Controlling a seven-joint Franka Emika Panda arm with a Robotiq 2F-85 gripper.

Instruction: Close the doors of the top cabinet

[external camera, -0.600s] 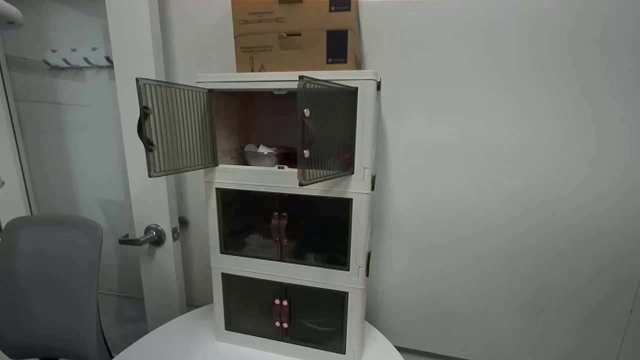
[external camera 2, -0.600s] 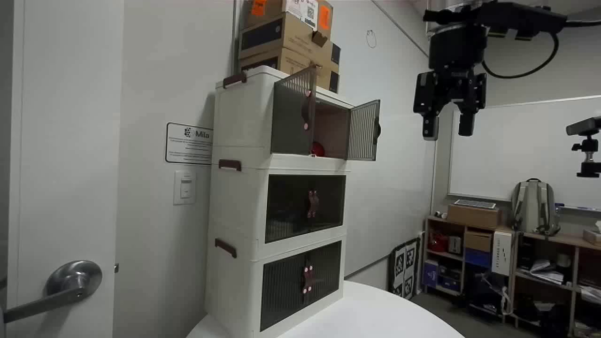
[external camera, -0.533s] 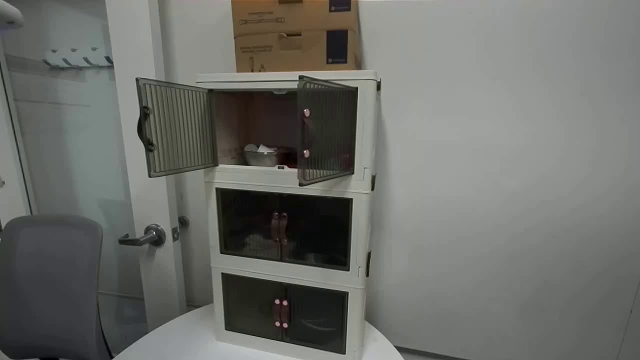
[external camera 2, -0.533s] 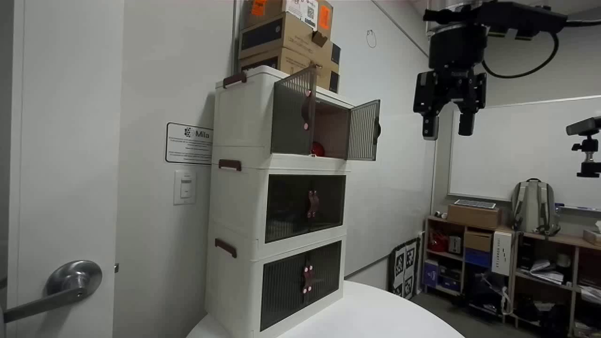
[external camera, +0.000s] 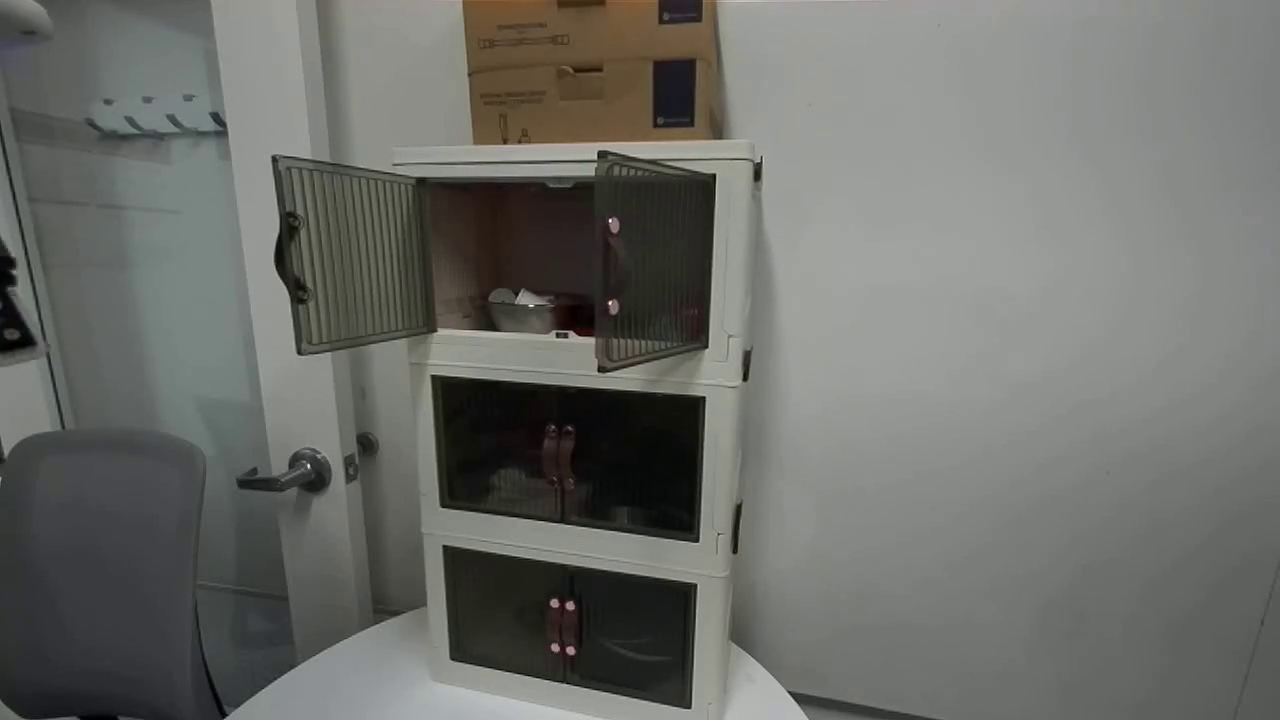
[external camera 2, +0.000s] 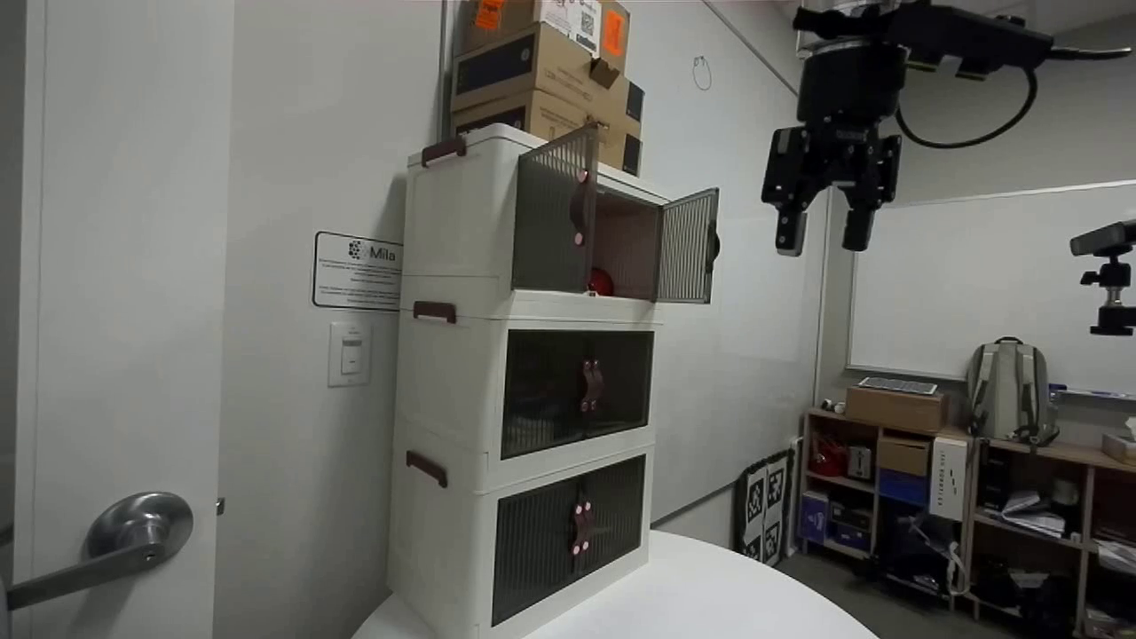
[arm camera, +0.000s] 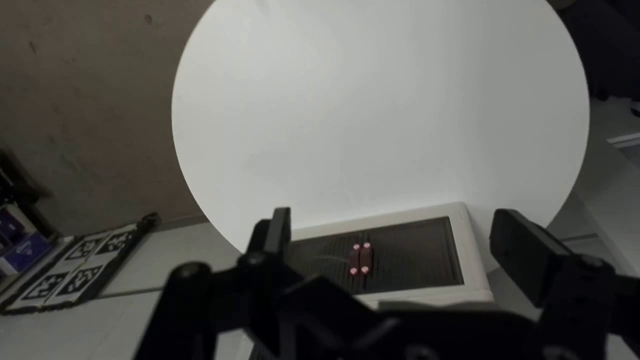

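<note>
The top cabinet is the white-framed upper tier of the stack and also shows in an exterior view. Both its smoky translucent doors stand open. One door is swung wide outward, and it also shows in an exterior view. The other door stands partly open, and it also shows in an exterior view. My gripper is open and empty, pointing down, apart from the doors and out in front of them. In the wrist view my gripper has its fingers spread; the top doors are out of view there.
The middle tier and bottom tier have closed doors. Cardboard boxes stand on top of the unit. A bowl is inside the top cabinet. The unit stands on a round white table close to a wall.
My gripper has moved a little left and slightly up in an exterior view, toward the cabinet. A dark arm part now shows at the left edge of an exterior view. The doors have not moved.
</note>
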